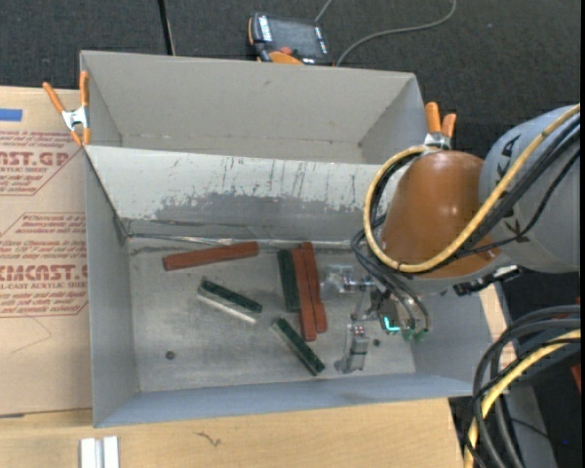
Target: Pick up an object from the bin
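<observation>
The grey metal bin [107,261] holds a few flat strips scattered over its floor. The arm [541,203] reaches in from the right, with its orange cover [434,208] over the bin's right side. A long brown strip [212,255] lies near the back wall. A red strip [312,295] lies mid-floor, touching a dark green strip [288,279] on its left. A green-and-white strip [229,300] lies apart, further left. A slanted green strip [299,346] lies toward the front. The gripper [351,359] hangs just to the right of that slanted strip, low over bare floor; I cannot tell whether it is apart or together.
</observation>
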